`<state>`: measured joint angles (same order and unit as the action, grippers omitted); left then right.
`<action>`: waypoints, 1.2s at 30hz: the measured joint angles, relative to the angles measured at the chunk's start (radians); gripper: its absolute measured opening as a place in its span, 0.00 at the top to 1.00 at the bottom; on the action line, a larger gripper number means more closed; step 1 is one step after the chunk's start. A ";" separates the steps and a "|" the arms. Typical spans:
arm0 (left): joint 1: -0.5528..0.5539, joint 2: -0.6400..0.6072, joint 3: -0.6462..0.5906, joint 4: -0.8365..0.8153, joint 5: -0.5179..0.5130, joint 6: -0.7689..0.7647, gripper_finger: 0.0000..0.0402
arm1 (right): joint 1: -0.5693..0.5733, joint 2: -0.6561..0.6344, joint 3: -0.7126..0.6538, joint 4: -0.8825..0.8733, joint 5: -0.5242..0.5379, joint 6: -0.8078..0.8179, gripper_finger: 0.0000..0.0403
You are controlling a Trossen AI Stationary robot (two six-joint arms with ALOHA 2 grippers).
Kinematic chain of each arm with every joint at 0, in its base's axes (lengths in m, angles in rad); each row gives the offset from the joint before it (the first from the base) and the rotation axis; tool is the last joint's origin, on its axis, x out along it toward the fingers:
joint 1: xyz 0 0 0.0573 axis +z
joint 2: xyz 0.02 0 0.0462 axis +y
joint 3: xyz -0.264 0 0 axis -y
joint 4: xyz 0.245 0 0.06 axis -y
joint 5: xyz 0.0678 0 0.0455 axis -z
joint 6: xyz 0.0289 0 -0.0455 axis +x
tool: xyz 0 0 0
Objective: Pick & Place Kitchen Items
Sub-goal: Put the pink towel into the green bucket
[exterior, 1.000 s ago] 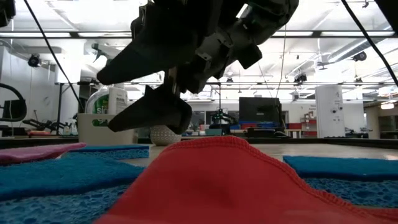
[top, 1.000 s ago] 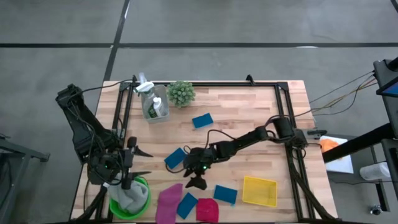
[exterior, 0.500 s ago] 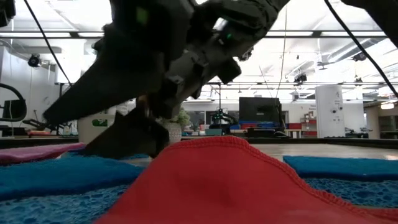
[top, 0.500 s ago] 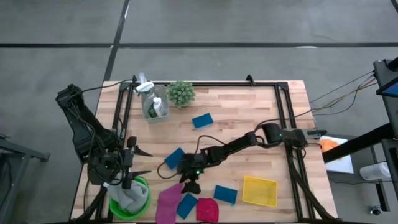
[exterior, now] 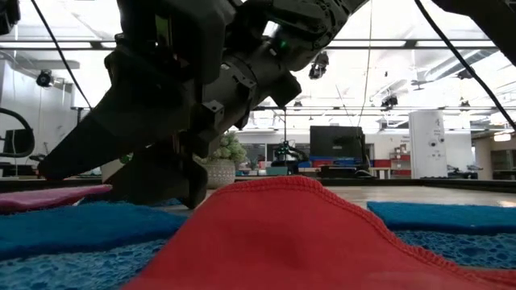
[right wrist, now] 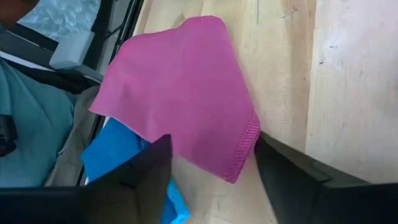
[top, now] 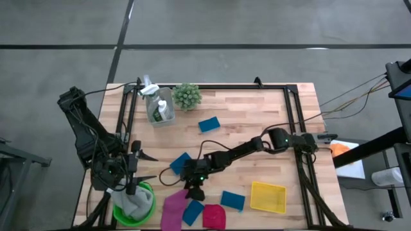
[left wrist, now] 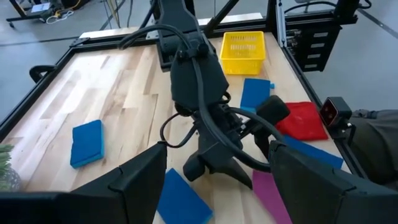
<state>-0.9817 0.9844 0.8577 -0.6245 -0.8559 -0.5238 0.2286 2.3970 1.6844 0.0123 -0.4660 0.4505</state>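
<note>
Near the front edge of the pale wooden table, the right gripper hangs low over a soft pink cloth, its two dark fingers spread to either side of the cloth's pointed corner without clasping it. A flat blue rectangular sponge lies just beside the pink cloth, partly under its edge, and a soft red cloth lies next to that at the front edge. Two more blue sponges sit nearer the middle of the table, one toward the back. A yellow plastic basket stands toward the front right corner. At the front left corner the left gripper waits, fingers released and empty, above a green bowl holding a grey cloth.
</note>
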 joint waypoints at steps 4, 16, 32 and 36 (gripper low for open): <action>0.000 0.000 0.000 0.000 -0.008 0.000 0.30 | 0.006 0.000 0.000 0.000 0.000 -0.017 0.61; 0.000 0.000 0.000 0.000 -0.013 0.001 0.30 | 0.019 -0.017 0.003 0.028 0.048 -0.132 0.96; 0.000 0.000 0.000 0.010 -0.012 0.000 0.30 | 0.107 -0.343 0.003 -0.154 0.554 -0.460 0.96; 0.000 0.000 0.000 0.045 -0.013 0.000 0.30 | 0.128 -0.432 0.000 -0.224 0.788 -0.511 0.96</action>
<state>-0.9821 0.9840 0.8577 -0.5794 -0.8684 -0.5236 0.3568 1.9651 1.6844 -0.2115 0.3217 -0.0609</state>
